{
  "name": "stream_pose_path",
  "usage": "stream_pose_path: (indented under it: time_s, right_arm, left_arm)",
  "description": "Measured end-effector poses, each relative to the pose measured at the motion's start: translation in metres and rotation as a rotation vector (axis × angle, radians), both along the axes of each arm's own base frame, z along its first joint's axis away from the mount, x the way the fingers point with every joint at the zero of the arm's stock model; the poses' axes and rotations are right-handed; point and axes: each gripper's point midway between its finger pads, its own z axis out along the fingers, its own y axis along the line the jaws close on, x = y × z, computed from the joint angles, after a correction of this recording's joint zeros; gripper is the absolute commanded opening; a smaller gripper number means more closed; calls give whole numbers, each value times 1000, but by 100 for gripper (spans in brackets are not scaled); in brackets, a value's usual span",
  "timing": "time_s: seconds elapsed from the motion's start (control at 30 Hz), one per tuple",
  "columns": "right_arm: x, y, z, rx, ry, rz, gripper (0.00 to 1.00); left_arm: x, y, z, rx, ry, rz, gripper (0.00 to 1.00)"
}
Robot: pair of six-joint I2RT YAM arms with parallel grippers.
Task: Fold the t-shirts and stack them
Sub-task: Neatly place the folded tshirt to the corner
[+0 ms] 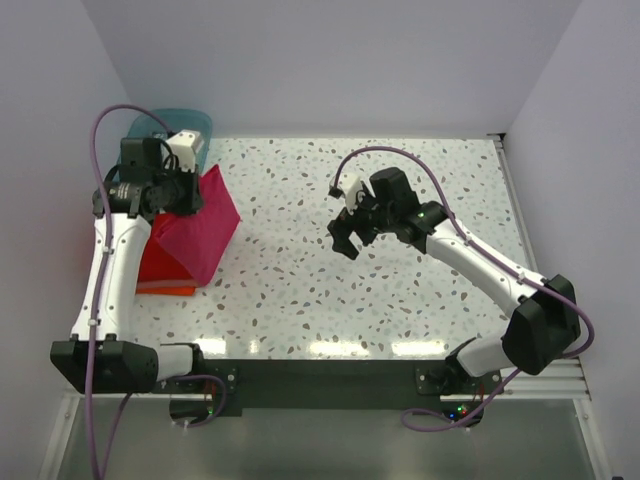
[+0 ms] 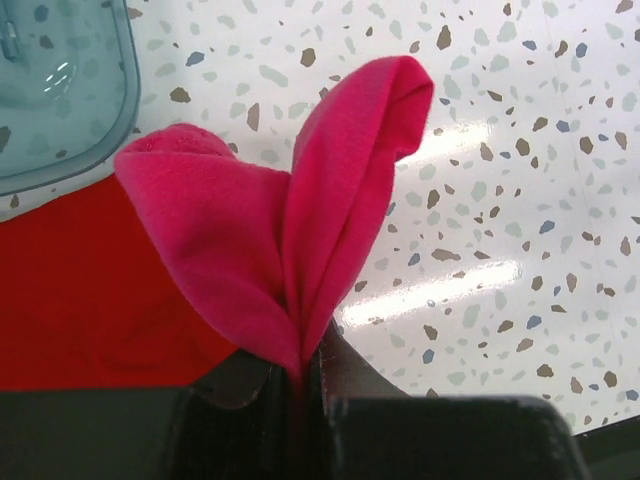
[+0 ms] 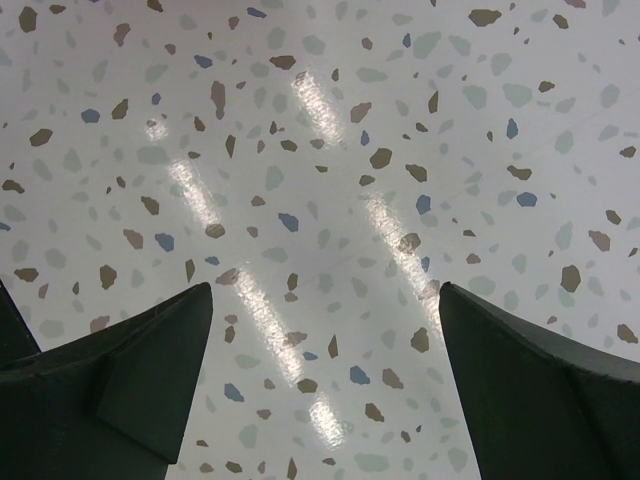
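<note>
While stretched forward along the left edge of the surface [image 1: 400, 290], grips a fold of the pink shirt [image 1: 205, 225] in the left tool [image 2: 305, 375], clamped tight. Raised cloth hanging over the red shirt [image 1: 160, 262] and orange shirt [image 1: 170, 291], near the tub [image 1: 165, 120]. Reaching to centre, right tool [image 3: 325, 380] spread wide, holding nothing.

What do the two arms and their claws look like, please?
The left arm and right arm have white segments, black joints and black bases. A purple cable loops along each. The left claw and right claw are black, with wedge-shaped fingers.
</note>
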Motion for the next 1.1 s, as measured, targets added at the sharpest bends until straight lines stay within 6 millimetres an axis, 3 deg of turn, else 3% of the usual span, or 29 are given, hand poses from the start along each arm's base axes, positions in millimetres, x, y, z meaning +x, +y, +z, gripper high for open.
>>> stream_pose_path:
  time_s: [0.2, 0.4, 0.77, 1.1]
  right_arm:
    - [0, 0, 0, 0, 0, 0, 99]
    - [0, 0, 0, 0, 1, 1, 99]
    - [-1, 0, -1, -5, -2, 6, 99]
    - [-1, -1, -1, -11, -5, 13, 99]
  left_arm:
    - [-1, 15, 20, 9, -31, 42, 0]
    - [0, 38, 17, 19, -19, 97, 0]
    - [13, 93, -19, 24, 60, 221, 0]
    - [22, 158, -56, 77, 110, 311, 0]
